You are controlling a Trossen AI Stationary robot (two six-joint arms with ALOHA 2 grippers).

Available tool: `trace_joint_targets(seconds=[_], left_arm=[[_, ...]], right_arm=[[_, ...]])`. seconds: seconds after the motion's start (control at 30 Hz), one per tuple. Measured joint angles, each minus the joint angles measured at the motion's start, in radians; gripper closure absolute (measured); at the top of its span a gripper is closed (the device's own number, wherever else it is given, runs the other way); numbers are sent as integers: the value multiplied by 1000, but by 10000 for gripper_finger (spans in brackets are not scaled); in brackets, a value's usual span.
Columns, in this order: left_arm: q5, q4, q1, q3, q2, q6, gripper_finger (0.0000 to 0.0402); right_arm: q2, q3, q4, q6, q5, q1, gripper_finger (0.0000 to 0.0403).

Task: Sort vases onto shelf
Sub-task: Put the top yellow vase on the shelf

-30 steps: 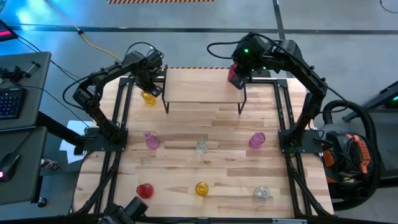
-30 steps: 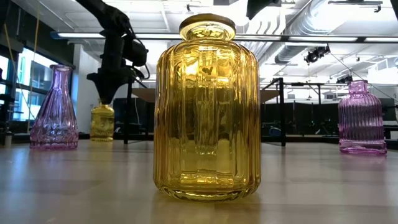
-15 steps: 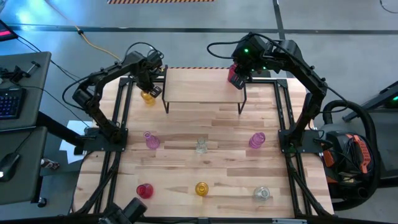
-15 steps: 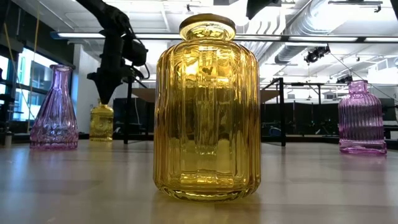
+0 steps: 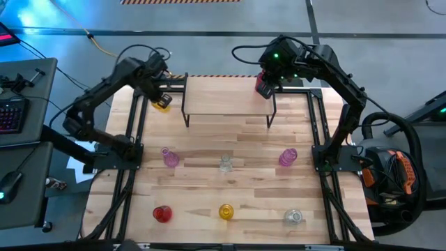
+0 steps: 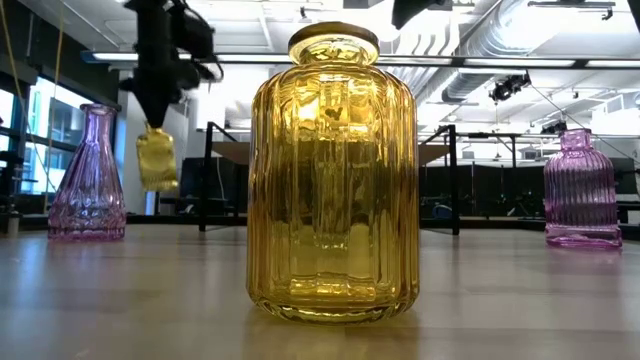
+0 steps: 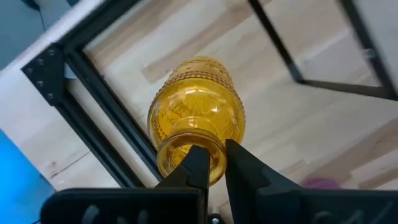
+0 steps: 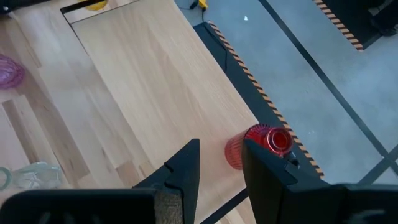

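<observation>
Yellow vase [image 7: 198, 121], clamped by neck in my left gripper [image 7: 212, 163], now lifted off table beside shelf [image 5: 226, 97]; placing comes next. Right gripper [image 8: 219, 163] released above red vase [image 8: 256, 147] on shelf.

Lab: exposed ceiling ducts [image 6: 520, 40], hazard-taped floor [image 8: 336, 25].

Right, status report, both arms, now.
Left tool shut on yellow vase, lifted clear of table. Right tool open above shelf, beside red vase. Nothing in the way.
</observation>
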Motion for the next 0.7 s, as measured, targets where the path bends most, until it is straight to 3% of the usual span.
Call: trace_joint_targets(seconds=[0.13, 0.33, 0.7], left_arm=[[26, -26, 0, 18, -72, -32, 386], [26, -50, 0, 153, -128, -56, 382], [44, 52, 0, 370, -97, -56, 384]], right_arm=[[0, 0, 5, 1, 0, 0, 304], [0, 0, 5, 45, 0, 0, 304], [0, 0, 5, 45, 0, 0, 304]])
